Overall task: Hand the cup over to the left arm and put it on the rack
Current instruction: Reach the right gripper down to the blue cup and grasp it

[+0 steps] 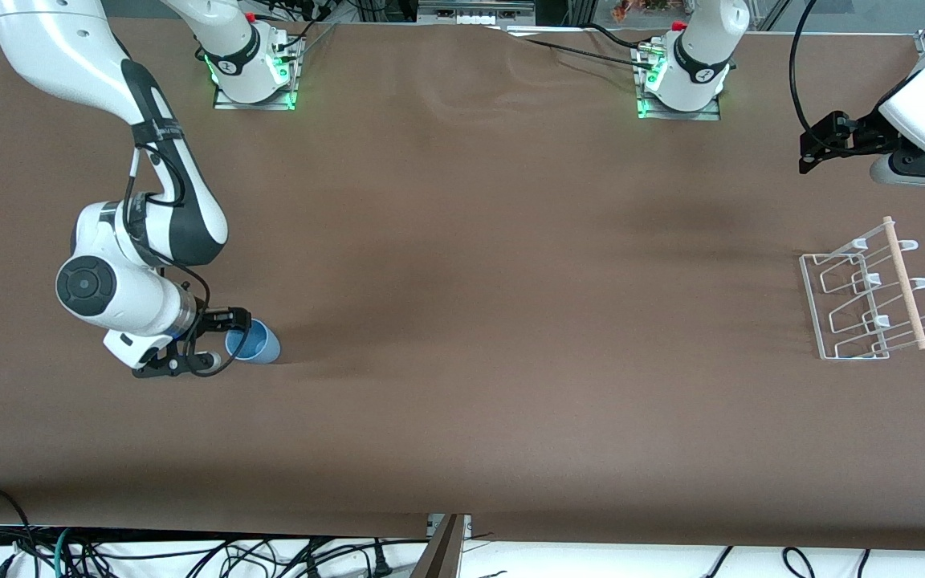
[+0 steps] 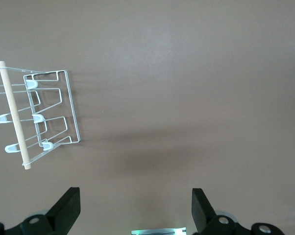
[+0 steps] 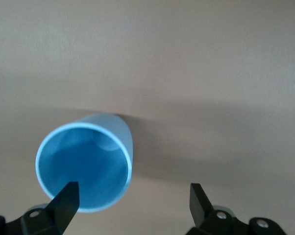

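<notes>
A: What is in the front view?
B: The cup (image 1: 254, 343) stands upright on the table (image 1: 462, 321), toward the right arm's end. The right gripper (image 1: 218, 341) is low at its mouth, fingers wide open, holding nothing. The rack (image 1: 868, 301) stands toward the left arm's end. The left gripper (image 1: 820, 148) waits in the air near it, over the table.

A: And the left wrist view?
B: The left fingers (image 2: 66, 208) are wide apart and empty, the rack (image 2: 39, 117) below.

A: The right wrist view?
B: One open finger (image 3: 66, 198) is in front of the cup's (image 3: 86, 164) rim, the other beside it, not gripping.
</notes>
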Robot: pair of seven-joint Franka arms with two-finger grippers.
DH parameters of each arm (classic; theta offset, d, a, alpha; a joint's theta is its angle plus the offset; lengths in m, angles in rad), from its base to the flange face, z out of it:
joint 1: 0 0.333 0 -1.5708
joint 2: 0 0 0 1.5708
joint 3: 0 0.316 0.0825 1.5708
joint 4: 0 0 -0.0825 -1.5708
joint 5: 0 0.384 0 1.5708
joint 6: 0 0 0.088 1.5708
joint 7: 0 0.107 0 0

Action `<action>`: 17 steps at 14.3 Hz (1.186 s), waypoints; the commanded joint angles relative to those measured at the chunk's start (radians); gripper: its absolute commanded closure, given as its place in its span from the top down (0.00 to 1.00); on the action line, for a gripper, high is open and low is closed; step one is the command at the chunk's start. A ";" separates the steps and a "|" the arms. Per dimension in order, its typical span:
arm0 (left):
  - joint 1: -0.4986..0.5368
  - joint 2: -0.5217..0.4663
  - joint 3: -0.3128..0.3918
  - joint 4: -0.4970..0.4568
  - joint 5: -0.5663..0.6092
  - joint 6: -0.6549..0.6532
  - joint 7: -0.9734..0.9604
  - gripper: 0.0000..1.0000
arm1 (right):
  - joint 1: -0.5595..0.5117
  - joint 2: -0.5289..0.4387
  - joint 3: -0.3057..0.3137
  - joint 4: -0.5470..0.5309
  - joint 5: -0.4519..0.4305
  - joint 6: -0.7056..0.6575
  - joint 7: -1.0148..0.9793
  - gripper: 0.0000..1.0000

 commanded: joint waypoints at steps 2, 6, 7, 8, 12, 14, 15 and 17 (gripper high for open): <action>0.011 -0.015 -0.006 -0.005 -0.013 -0.006 0.013 1.00 | -0.005 0.069 0.007 0.098 -0.012 -0.009 -0.001 1.00; 0.011 -0.015 -0.006 -0.005 -0.013 -0.005 0.015 1.00 | 0.000 0.111 0.007 0.110 -0.016 -0.008 0.001 0.97; 0.011 -0.015 -0.006 -0.005 -0.013 -0.005 0.015 1.00 | 0.004 0.124 0.007 0.110 -0.016 0.000 0.003 0.77; 0.011 -0.015 -0.006 -0.005 -0.013 -0.005 0.015 1.00 | 0.006 0.132 0.007 0.110 -0.016 0.012 0.003 0.64; 0.009 -0.015 -0.006 -0.005 -0.013 -0.005 0.015 1.00 | 0.006 0.137 0.007 0.110 -0.004 0.017 0.009 0.00; 0.011 -0.015 -0.006 -0.005 -0.013 -0.005 0.015 1.00 | 0.006 0.137 0.010 0.112 -0.004 0.017 0.039 0.00; 0.011 -0.015 -0.006 -0.005 -0.013 -0.005 0.016 1.00 | 0.006 0.135 0.015 0.112 -0.002 0.015 0.038 0.00; 0.011 -0.015 -0.006 -0.006 -0.013 -0.006 0.017 1.00 | 0.027 0.134 0.016 0.112 -0.002 0.014 0.113 0.00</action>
